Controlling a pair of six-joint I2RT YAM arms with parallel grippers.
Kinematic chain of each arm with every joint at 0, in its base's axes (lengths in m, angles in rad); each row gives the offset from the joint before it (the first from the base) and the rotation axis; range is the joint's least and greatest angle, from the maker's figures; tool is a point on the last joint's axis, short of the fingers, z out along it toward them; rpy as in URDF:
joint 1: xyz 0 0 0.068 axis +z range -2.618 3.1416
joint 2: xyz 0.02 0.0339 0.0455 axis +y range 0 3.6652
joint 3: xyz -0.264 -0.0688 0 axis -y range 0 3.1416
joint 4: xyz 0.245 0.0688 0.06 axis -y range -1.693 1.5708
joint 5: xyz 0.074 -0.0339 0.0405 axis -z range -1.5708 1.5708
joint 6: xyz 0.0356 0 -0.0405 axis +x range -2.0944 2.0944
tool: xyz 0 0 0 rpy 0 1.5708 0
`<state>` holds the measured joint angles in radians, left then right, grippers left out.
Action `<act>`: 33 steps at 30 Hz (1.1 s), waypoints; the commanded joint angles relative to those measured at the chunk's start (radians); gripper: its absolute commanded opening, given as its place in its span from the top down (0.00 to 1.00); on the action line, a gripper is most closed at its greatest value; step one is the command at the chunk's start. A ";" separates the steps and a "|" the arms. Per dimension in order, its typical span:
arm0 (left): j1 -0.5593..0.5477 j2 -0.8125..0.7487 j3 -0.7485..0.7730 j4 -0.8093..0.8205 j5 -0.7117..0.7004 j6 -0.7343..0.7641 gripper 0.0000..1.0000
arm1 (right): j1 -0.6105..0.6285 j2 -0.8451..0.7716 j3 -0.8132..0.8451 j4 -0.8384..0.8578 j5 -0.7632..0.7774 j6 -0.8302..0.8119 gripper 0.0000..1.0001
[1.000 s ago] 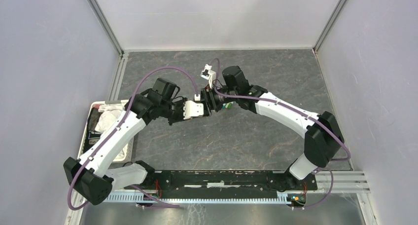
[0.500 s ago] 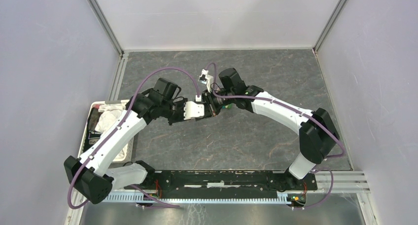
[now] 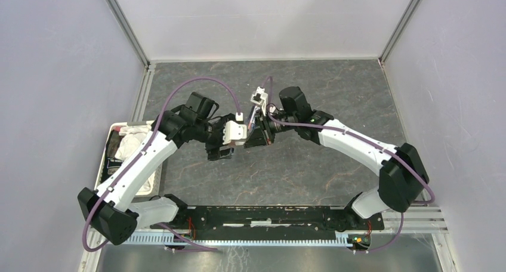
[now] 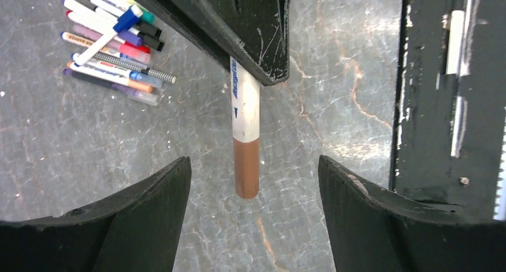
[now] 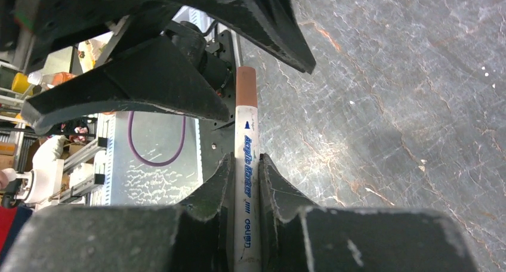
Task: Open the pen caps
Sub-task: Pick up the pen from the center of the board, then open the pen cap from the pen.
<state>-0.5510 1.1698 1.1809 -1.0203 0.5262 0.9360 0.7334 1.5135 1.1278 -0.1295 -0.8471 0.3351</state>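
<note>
A white acrylic marker (image 5: 246,164) with a brown pen cap (image 5: 246,87) is clamped by its barrel in my right gripper (image 5: 244,164), which is shut on it above the table. In the left wrist view the same pen cap (image 4: 246,167) hangs between the wide-apart fingers of my left gripper (image 4: 253,161). That gripper is open and touches neither the cap nor the barrel. The cap sits on the marker. A pile of several other pens (image 4: 110,42) with coloured caps lies on the table at the upper left of the left wrist view.
A white tray (image 3: 156,179) holding a cloth (image 3: 134,142) sits at the table's left edge. The black base rail (image 4: 441,93) of the arms runs along the near side. Grey walls enclose the marbled table (image 3: 334,87).
My left gripper has opened and let go of the marker's capped end. My right gripper has closed on the barrel and holds the marker alone; both arms have shifted slightly.
</note>
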 commanded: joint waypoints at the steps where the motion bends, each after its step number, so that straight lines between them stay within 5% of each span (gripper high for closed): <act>1: 0.012 0.007 0.056 -0.024 0.123 -0.052 0.17 | -0.001 -0.076 -0.060 0.166 -0.059 0.010 1.00; 6: 0.012 0.030 0.091 -0.049 0.174 -0.060 0.27 | -0.001 -0.084 -0.083 0.216 -0.070 0.041 1.00; 13: 0.013 0.079 0.127 -0.100 0.187 -0.032 0.66 | -0.003 -0.112 -0.094 0.244 -0.056 0.046 1.00; 30: 0.022 0.037 0.115 -0.076 0.220 -0.017 0.68 | -0.009 -0.115 -0.130 0.261 -0.029 0.060 1.00; 33: 0.022 0.037 0.108 -0.063 0.221 -0.016 0.90 | -0.007 -0.103 -0.123 0.267 -0.026 0.072 0.76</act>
<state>-0.5320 1.2274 1.2709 -1.1095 0.6956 0.9108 0.7307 1.4002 0.9916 0.0761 -0.8871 0.3901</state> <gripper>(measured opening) 0.234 0.182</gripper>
